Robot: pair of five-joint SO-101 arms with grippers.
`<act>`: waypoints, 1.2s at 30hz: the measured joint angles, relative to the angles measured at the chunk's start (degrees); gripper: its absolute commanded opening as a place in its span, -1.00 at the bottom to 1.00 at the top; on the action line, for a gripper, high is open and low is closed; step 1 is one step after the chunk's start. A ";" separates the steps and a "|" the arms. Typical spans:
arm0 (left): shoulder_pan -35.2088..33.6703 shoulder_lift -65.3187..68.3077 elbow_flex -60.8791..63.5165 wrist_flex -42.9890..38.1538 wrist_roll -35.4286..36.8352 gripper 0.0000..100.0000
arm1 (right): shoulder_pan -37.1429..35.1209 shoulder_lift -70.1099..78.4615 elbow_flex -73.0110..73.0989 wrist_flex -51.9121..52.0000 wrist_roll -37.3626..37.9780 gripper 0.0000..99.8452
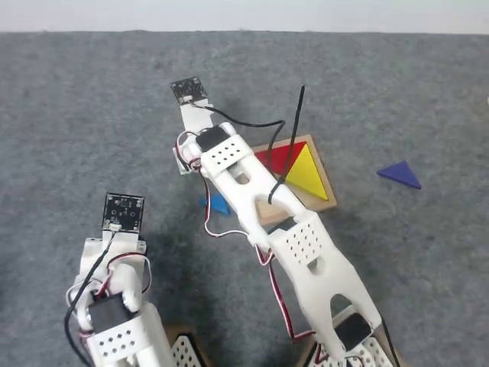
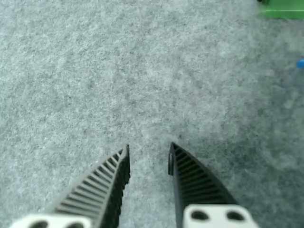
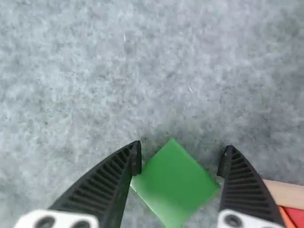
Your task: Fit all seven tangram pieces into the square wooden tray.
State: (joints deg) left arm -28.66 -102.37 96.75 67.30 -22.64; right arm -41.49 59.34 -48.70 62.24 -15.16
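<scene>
The right gripper (image 3: 182,146) is hovering spread wide, jaws straddling the green square (image 3: 173,185), which is lying flat on the carpet (image 3: 142,61), corners toward the jaws, just beside the wooden tray (image 3: 285,192); the left gripper (image 2: 148,151), also spread, is sitting farther off.

Square (image 3: 174,184) within right hand (image 3: 183,148), beside tray (image 3: 286,194)

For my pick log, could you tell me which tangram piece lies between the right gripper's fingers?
The green square, on the carpet beside the tray; the red triangle and yellow triangle lie in the tray.
</scene>
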 measured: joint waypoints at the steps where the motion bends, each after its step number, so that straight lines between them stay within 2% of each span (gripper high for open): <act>1: 0.00 0.00 0.00 0.00 0.00 -0.73 | 0.00 0.26 -0.35 -0.09 0.00 -0.46; 7: 0.00 0.00 0.00 0.00 0.00 -0.73 | 0.00 0.53 -2.73 3.78 0.00 -0.47; 17: 0.00 0.00 0.00 0.00 0.00 -0.73 | -0.09 1.76 -9.76 27.60 0.00 -0.47; 25: 0.00 0.00 0.00 0.00 0.00 -0.73 | -2.02 1.85 -10.02 32.53 0.26 -0.47; 33: 0.00 0.00 0.00 0.00 0.00 -0.73 | -3.52 1.85 -10.02 37.54 9.05 -0.45; 36: 0.00 0.00 0.00 0.00 0.00 -0.73 | -3.69 1.93 -12.04 37.63 11.60 -0.38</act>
State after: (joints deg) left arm -28.66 -102.37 96.75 67.30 -22.64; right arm -45.19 61.27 -60.75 99.87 -3.56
